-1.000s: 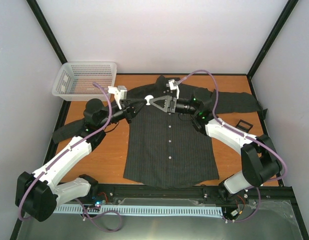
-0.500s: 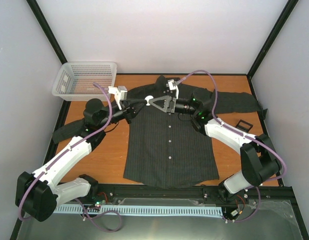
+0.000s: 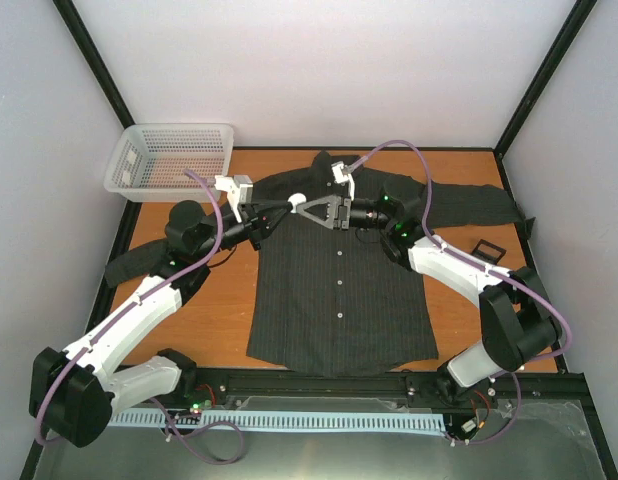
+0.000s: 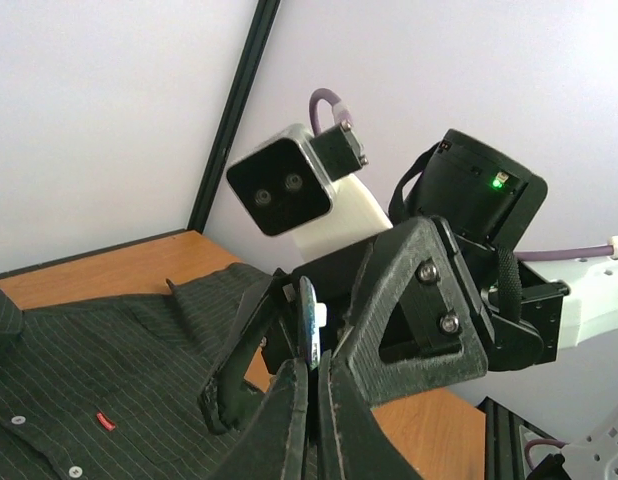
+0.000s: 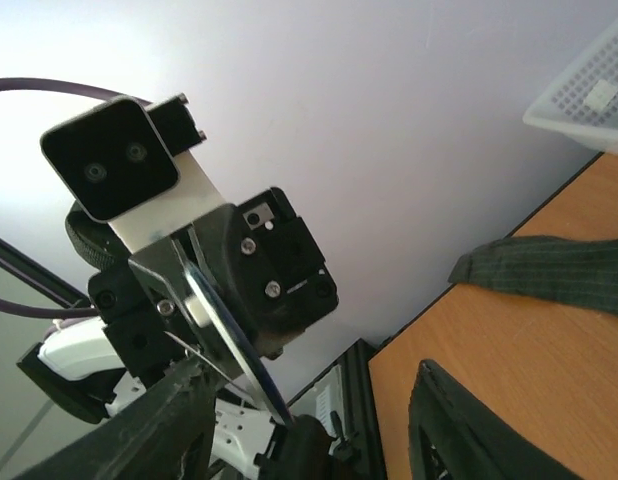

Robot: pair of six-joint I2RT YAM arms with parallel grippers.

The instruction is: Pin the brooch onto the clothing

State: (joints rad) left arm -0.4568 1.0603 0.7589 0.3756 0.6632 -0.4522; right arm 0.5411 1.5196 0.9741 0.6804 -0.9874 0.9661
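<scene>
The clothing, a dark pinstriped shirt, is laid flat and face up on the table, with its collar turned away from the arm bases and its sleeves spread to either side. A row of white buttons is seen running down the middle of the shirt, and a tiny red tag is seen on its chest. The brooch, a small white disc, is held in the air above the shirt, just beside the collar on the robot's left-arm side; contact with the cloth cannot be told. The left gripper is closed on the brooch, whose thin edge is pinched between the two nearly meeting fingers in the left wrist view. The right gripper is brought in from the opposite side above the shirt's collar, its jaws spread apart with the brooch lying between them; in the right wrist view the disc is seen near one finger and well apart from the other. A white plastic basket is placed beyond the shirt's sleeve on the robot's left-arm side, at the far corner of the table.
</scene>
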